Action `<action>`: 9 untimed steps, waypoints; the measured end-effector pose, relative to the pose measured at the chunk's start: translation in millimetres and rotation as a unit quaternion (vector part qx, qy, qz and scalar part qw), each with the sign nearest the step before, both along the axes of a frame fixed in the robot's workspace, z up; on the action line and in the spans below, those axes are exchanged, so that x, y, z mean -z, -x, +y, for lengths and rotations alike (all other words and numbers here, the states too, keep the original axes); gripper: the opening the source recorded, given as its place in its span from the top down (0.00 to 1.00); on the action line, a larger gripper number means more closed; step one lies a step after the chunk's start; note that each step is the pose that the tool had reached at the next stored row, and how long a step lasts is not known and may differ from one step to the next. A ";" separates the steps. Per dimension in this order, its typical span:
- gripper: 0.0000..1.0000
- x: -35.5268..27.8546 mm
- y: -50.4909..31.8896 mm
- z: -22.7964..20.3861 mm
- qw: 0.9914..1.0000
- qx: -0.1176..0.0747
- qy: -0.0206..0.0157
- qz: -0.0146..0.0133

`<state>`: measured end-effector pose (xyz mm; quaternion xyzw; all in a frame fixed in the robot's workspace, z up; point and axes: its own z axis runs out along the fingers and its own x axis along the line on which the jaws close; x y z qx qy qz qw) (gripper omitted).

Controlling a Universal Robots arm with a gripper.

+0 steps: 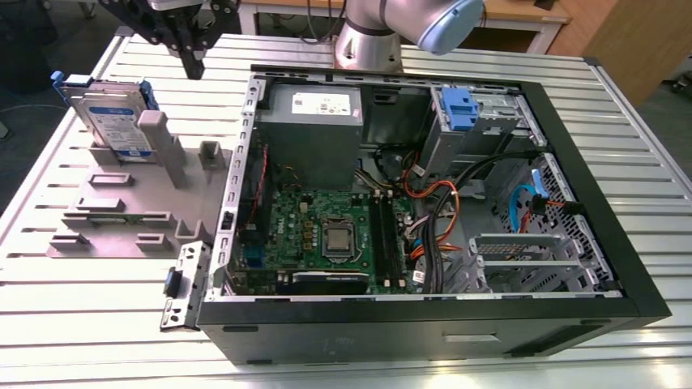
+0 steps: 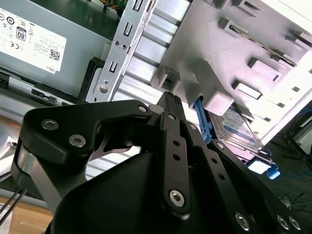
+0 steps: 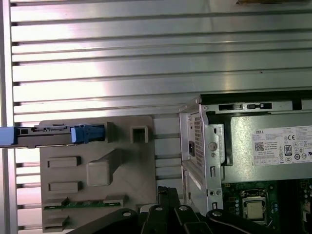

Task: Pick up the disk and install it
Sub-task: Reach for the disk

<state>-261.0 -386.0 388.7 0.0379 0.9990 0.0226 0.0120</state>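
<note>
Exterior view: the black claw (image 1: 194, 71), fingers pinched together and empty, hangs above the flat silver blue-framed disk (image 1: 113, 121), which stands upright in a grey plastic rack (image 1: 119, 207).

Second wrist view: the disk (image 2: 239, 129) lies beyond the claw (image 2: 168, 97).

First wrist view: the disk (image 3: 44, 137) is edge-on and apart from the claw (image 3: 163, 194).

This looks like the approach step. Gripping likely needs the fingers spread astride the disk's top edge.

Bright, even light falls from above. The ribbed metal table (image 1: 87, 324) throws it back in pale bands, and in the first wrist view a broad glare washes out its slats. Inside the computer case (image 1: 378, 332) it is dimmer, with shadow pooled under the walls. In the second wrist view the grey fixture (image 2: 273, 44) burns to white toward one side, while my black pincer (image 2: 168, 100) shows dark, with dull highlights on its bolts.
</note>
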 end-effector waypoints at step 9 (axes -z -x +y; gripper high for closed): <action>0.89 0.8 1.5 0.0 1.000 0.000 0.000 0.002</action>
